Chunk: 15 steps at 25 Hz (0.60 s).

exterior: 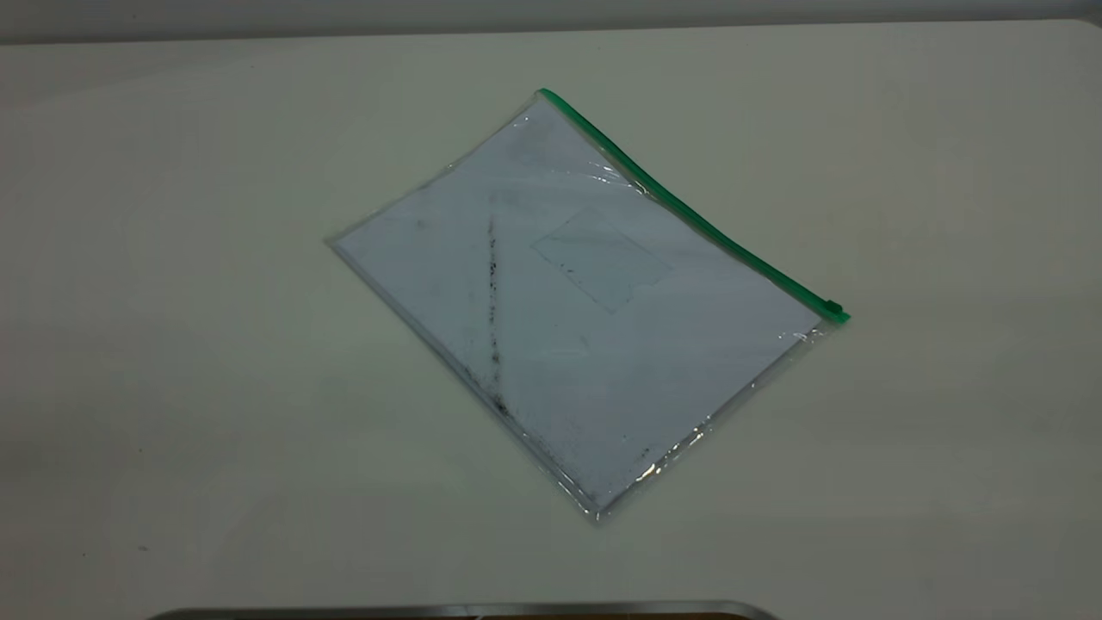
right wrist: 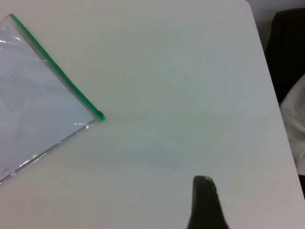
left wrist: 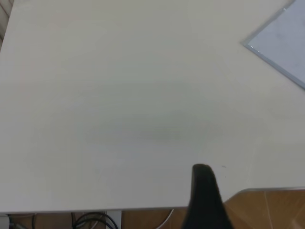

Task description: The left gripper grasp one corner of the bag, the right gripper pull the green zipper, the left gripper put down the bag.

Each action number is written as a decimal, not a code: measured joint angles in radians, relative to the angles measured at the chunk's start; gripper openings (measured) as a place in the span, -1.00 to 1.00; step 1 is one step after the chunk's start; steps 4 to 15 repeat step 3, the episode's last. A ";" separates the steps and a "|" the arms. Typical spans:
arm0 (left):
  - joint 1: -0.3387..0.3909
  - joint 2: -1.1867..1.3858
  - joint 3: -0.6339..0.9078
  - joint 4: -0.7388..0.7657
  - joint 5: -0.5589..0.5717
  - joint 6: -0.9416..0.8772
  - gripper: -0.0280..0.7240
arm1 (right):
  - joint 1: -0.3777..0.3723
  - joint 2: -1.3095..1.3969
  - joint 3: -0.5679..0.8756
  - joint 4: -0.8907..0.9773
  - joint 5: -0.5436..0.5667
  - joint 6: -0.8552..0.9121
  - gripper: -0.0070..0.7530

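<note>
You have the bag (exterior: 577, 301) flat mid-table, slider (exterior: 832, 307) at the zipper's (exterior: 689, 211) right-edge end, neither gripper holding it, their fingers' opening impossible to tell: either unpulled or finished.

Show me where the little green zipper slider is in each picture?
Exterior view: the green zipper slider sits at the bag's right-hand corner, on the table.
Left wrist view: not in it; only a plain bag corner shows.
Right wrist view: slider at the end of the green strip.
Shared landmark: the bag.
</note>
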 joint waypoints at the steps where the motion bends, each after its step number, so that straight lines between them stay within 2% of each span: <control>1: 0.000 0.000 0.000 0.000 0.000 0.000 0.64 | 0.000 0.000 0.000 0.000 0.000 0.001 0.44; 15: 0.000 0.000 0.000 0.000 0.000 0.000 0.64 | 0.000 0.000 0.000 0.000 0.000 0.003 0.44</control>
